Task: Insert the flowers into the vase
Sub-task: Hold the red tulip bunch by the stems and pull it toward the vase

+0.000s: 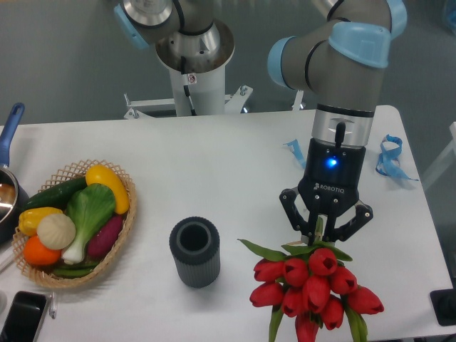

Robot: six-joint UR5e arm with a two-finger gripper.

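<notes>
The flowers [313, 288], a tied bunch of red tulips with green leaves, are at the front right of the table, heads toward the front edge. My gripper [320, 234] comes down from above and is shut on the flowers' stems just behind the heads. The bunch hangs well above the table. The vase [194, 251], a small dark grey ribbed cylinder with a thick rim, stands upright and open at the front centre, well to the left of the flowers and apart from them.
A wicker basket [127, 214] with vegetables, including a green leafy one with a white stalk [87, 217], sits at the front left. A blue-handled metal pot [7, 178] is at the left edge. A black phone [20, 317] lies at the front left corner. Blue ribbons [388, 158] lie at the back right.
</notes>
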